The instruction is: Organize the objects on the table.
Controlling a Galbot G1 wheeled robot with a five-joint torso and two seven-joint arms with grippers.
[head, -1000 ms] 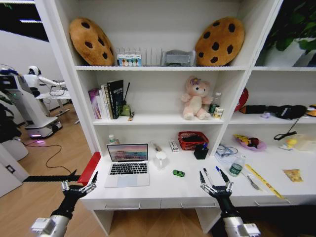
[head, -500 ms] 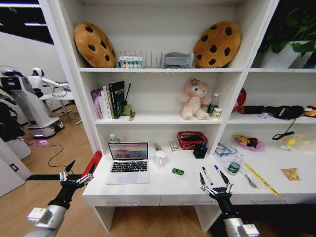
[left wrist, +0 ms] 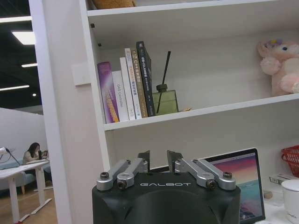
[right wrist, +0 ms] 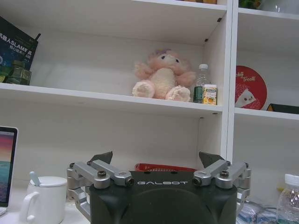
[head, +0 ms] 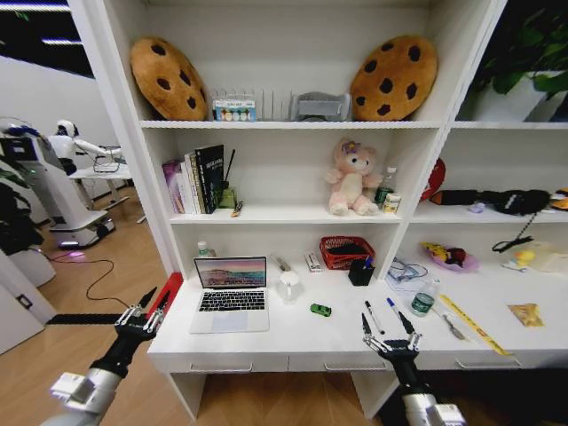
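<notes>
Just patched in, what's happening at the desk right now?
Nothing is held yet. The left end effector hangs off the left end of the table, narrowly open. The right end effector is open at the table's front edge, just short of the two pens. The laptop and the tiny green item lie untouched on the table.

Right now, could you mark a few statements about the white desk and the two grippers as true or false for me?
1. The thin silver laptop stands open on the white desk top. True.
2. The small green toy car sits on the laptop's keyboard. False: it lies on the desk, right of the laptop.
3. The right gripper holds a dark pen. False: it is open, empty, near the desk's front edge.
4. The left gripper is open beside the desk's left end. True.
5. A red mesh basket stands at the desk's back. True.
</notes>
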